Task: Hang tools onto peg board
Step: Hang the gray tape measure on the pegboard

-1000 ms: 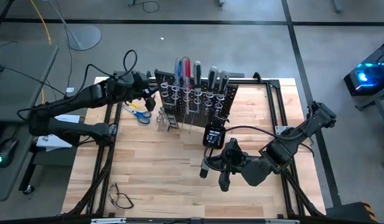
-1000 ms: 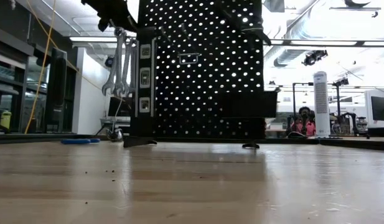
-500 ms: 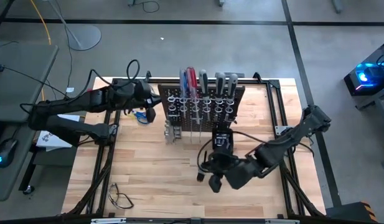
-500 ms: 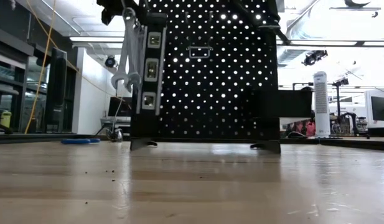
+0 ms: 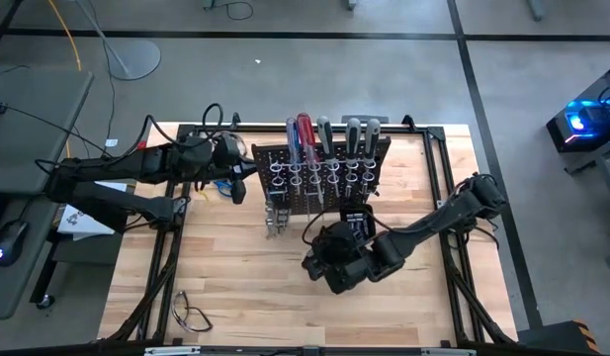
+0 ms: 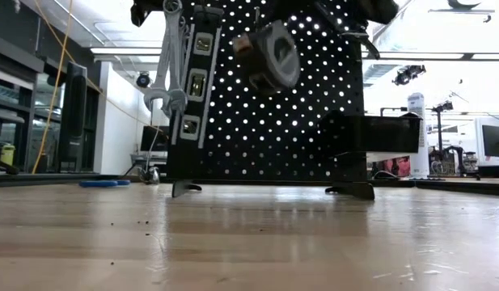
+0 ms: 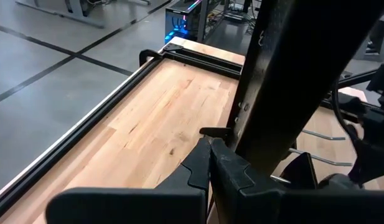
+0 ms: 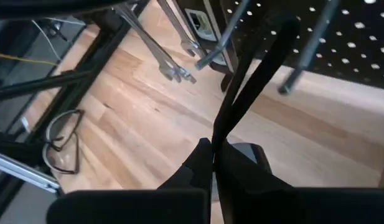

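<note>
Standing upright mid-desk [image 5: 245,287], the black perforated peg board [image 5: 329,168] carries screwdrivers [image 5: 305,129] and hanging silver wrenches [image 6: 170,61]; the left tool [image 5: 237,183] clamps its edge, seemingly steadying it, and the right tool [image 5: 319,259] holds a tape measure.

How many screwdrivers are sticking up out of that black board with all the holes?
5 handles show along the peg board's top edge from above: one blue, one red, then three dark ones to their right. Others could be hidden.

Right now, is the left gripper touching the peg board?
Touching. The left wrist view shows the left gripper shut on the edge of the peg board, the panel's side running straight down between its jaws.
</note>
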{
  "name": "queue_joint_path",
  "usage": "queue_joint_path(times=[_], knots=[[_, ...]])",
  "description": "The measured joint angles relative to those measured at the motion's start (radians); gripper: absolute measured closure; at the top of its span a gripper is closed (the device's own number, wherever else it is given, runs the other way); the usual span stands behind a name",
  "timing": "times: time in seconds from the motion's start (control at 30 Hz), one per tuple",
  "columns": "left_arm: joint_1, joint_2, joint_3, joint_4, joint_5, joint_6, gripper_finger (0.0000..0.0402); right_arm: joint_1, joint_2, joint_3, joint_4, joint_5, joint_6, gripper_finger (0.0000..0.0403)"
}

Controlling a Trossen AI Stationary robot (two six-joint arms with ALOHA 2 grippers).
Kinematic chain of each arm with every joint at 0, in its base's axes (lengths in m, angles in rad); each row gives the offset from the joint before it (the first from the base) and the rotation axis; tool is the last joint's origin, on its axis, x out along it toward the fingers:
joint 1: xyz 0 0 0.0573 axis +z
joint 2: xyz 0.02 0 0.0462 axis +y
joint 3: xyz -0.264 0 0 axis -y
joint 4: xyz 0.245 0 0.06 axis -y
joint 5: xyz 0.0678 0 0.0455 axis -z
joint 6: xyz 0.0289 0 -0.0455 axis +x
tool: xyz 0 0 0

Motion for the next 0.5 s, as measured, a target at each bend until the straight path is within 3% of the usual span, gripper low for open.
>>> queue_joint_path(times=[0.27,0.5], knots=[[-0.001,0.0,0.0,0.0,-0.02,0.0,0.0401,0.051,-0.001,0.0,-0.139,0.022,0.171,0.0403],[0.0,0.0,0.0,-0.001,-0.029,-0.01,0.0401,0.046,0.004,0.0,-0.028,0.074,0.109,0.0403]])
